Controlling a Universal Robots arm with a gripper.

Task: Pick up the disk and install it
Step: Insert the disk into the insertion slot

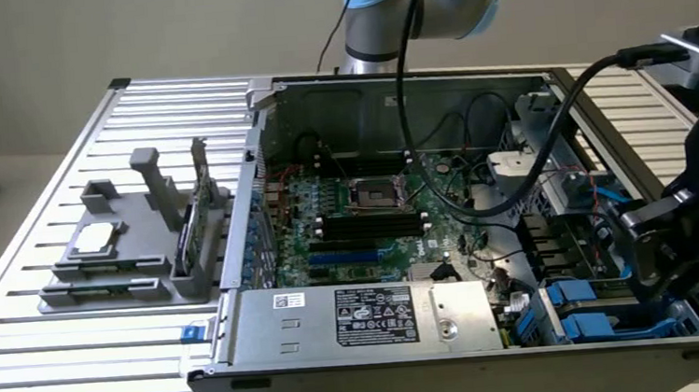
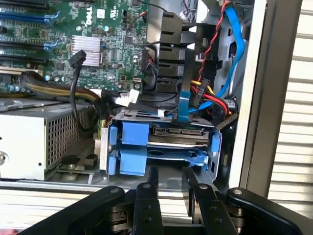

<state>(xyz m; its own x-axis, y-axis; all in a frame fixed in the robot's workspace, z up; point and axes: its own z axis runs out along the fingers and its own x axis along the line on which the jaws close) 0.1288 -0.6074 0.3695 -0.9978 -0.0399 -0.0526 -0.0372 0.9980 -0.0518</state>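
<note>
The disk (image 2: 182,132) stands on edge in the drive bay at the corner of the open computer case, its connector edge facing up and its blue carrier (image 2: 133,139) around it. In the exterior view the blue carrier (image 1: 576,294) shows at the case's front corner on the exterior view's right. My black gripper (image 1: 650,264) hangs over that corner, above the bay. From the wrist, my gripper (image 2: 170,172) points at the bay from a short way off. Its fingers (image 2: 147,193) stand apart with nothing between them, and they do not touch the disk.
A grey power supply box (image 1: 359,317) with a sticker fills the case's front, next to the bay. Blue, red and black cables (image 2: 230,54) hang above the bay. The motherboard (image 1: 364,214) lies behind. A grey fixture (image 1: 118,261) holding a small chip stands on the slatted table (image 1: 38,370).
</note>
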